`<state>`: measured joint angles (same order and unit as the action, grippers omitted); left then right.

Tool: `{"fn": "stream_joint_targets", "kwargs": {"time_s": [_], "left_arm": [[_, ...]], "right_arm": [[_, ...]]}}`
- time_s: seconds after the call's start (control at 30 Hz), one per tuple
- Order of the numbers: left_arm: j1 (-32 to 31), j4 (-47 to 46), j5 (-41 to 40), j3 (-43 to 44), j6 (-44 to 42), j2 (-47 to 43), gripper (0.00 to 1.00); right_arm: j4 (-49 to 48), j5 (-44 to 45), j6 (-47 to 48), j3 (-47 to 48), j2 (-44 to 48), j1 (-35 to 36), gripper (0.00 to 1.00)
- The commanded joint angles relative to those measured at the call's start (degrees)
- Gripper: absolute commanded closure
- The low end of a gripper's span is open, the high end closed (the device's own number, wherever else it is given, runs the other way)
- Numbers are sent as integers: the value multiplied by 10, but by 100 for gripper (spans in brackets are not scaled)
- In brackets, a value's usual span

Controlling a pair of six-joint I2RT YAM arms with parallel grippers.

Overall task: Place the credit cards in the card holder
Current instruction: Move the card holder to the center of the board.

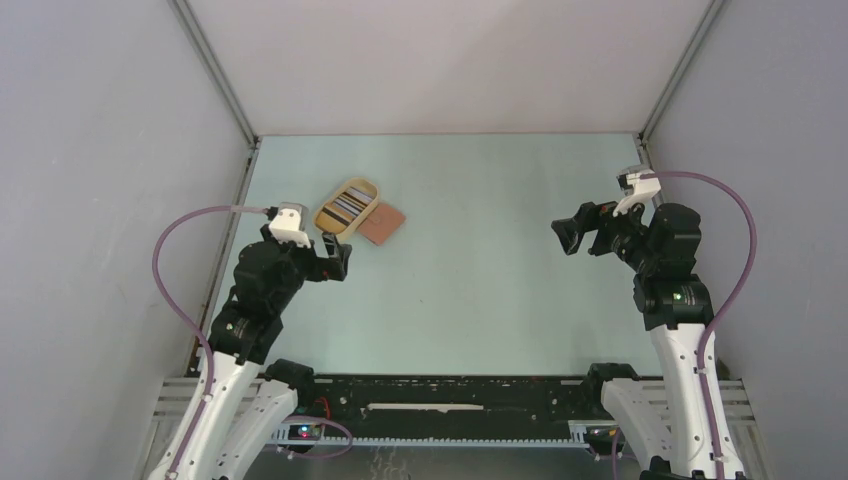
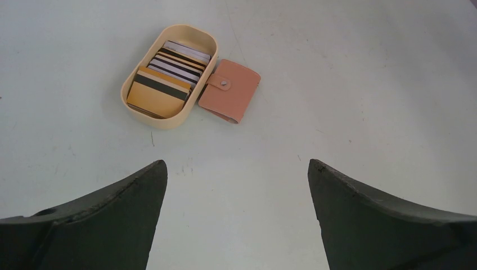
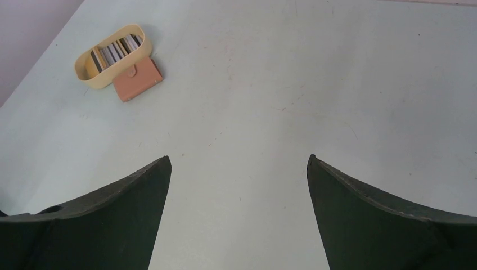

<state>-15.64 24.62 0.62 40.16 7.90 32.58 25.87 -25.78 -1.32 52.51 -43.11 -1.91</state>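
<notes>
Several credit cards [image 2: 169, 73] [image 1: 347, 205] [image 3: 115, 52] stand stacked on edge inside an oval tan tray [image 2: 147, 113] [image 1: 322, 217] [image 3: 90, 81]. The reddish-brown card holder [image 2: 230, 93] [image 1: 381, 224] [image 3: 138, 81] lies folded flat with its snap tab fastened, touching the tray's right side. My left gripper [image 2: 236, 166] [image 1: 340, 258] hovers open just near of the tray, nothing between its fingers. Far off at the table's right side, my right gripper [image 3: 237, 160] [image 1: 566, 235] is open and empty, facing left toward the tray.
The pale green table [image 1: 480, 290] is enclosed by grey walls at the left, back and right. A black rail [image 1: 440, 395] runs along the near edge between the arm bases.
</notes>
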Motion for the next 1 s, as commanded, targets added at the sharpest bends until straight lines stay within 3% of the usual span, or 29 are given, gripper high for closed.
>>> {"fn": "stream_joint_targets", "kwargs": {"time_s": [0.0,0.5,0.7,0.8,0.97], "left_arm": [[-1,-8,8,20,-12,-4,0],[3,-33,44,16,8,-11,0],[6,-92,56,4,119,-1,0],[6,-165,74,-27,223,34,0],[6,-287,64,-68,307,133,1]], "right_arm": [[-19,-8,-10,2,2,-2,0],[-16,-28,11,-2,-8,1,0],[3,-96,200,-37,-28,48,0],[45,-100,249,-28,-52,81,0],[91,-142,264,-4,-75,92,0]]}}
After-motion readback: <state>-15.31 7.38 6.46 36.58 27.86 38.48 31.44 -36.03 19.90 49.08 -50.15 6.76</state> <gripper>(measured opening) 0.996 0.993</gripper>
